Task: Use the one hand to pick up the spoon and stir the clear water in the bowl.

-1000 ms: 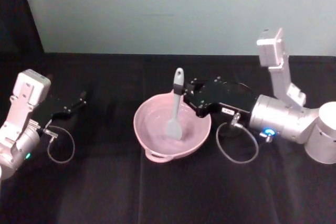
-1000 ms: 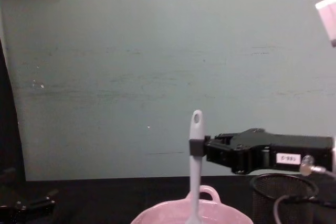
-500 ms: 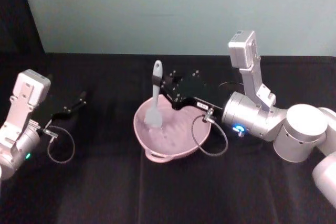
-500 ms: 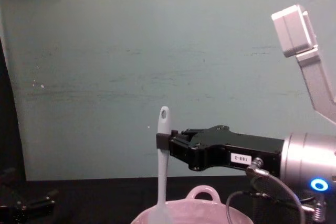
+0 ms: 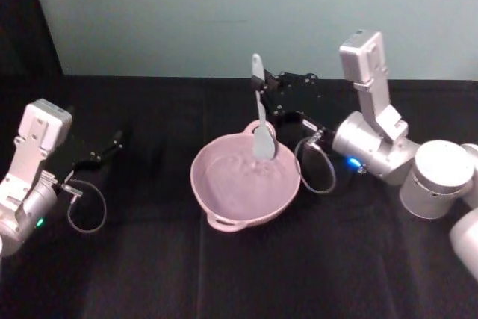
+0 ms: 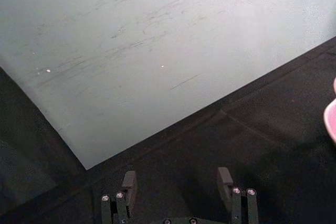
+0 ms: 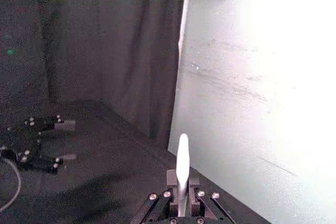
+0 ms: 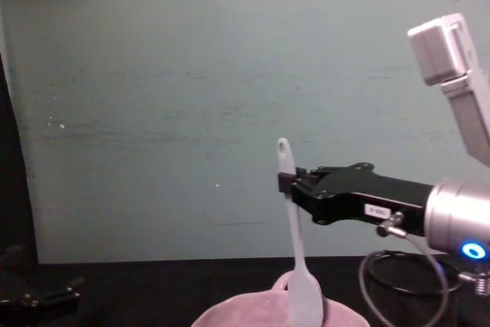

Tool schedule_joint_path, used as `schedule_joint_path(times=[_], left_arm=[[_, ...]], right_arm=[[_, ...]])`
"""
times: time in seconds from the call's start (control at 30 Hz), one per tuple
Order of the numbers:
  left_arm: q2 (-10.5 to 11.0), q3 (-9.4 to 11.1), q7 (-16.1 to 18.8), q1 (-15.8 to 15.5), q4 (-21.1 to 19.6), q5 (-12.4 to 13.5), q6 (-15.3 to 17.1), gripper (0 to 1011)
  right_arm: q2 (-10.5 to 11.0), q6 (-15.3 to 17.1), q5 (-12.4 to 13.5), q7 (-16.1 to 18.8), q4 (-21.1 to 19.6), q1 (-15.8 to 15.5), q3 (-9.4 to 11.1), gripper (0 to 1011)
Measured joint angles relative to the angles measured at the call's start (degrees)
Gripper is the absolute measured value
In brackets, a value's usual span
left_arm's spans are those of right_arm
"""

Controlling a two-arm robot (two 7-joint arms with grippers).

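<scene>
Swept the spoon (image 5: pixel 261 117) from the left part of the pink bowl (image 5: pixel 196 178) to its far right side, head low by the far rim, over faintly rippled water (image 5: pixel 239 181). Clamped on the upper handle with the right gripper (image 5: pixel 267 99), reaching in from the right. Parked the left gripper (image 5: pixel 112 143) well to the left above the black cloth (image 5: pixel 224 274), fingers spread.

The black, blocky right gripper (image 5: pixel 267 96) clamps the upper handle of a slim white spoon (image 5: pixel 260 121), which stands nearly upright with its flat head lowered inside the far side of the wide, pale pink bowl (image 5: pixel 200 184) on the black desk (image 5: pixel 149 274).
</scene>
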Motion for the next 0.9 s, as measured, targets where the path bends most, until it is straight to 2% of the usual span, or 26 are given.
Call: schedule_joint_path(times=[0.2,0.3,0.47,0.67,0.9], left_arm=[[0.0,0.0,0.0,0.0,0.0,0.0,0.0,1011],[0.0,0.0,0.0,0.0,0.0,0.0,0.0,1011],[0.0,0.0,0.0,0.0,0.0,0.0,0.0,1011],[0.0,0.0,0.0,0.0,0.0,0.0,0.0,1011],[0.0,0.0,0.0,0.0,0.0,0.0,0.0,1011]], right_arm=[[3.47,3.08,0.76,2.32,-5.32,-2.48,1.47,117],[5.64,5.12,2.16,4.34,-9.56,-4.84,2.33,117],[7.27,7.59,4.36,6.56,-13.73,-7.77,3.25,117],[7.45,9.55,7.05,8.11,-16.31,-9.84,3.5,117],[4.41,9.95,8.74,8.41,-15.3,-9.23,2.01,117]])
